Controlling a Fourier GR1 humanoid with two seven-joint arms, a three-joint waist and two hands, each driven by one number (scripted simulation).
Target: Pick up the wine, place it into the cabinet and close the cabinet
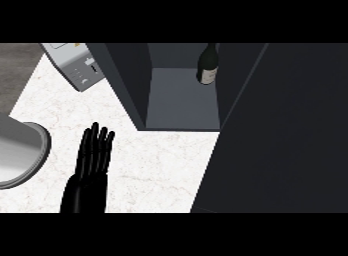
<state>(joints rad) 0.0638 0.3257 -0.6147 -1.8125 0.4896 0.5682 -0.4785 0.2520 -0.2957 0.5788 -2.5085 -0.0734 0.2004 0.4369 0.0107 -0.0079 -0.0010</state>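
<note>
- We see our left hand [90, 157] at near left over the white surface [158, 165], fingers [96, 137] straight and released, holding nothing.
- The wine bottle [209, 67] stands inside the open cabinet [181, 107], in its far right corner.
- Its long axis is upright, neck up.
- The cabinet's dark door [295, 125] fills our right.

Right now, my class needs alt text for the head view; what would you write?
A dark glass wine bottle stands upright inside the open dark grey cabinet, its door swung wide. The black left hand rests open over the white marble counter.
</note>
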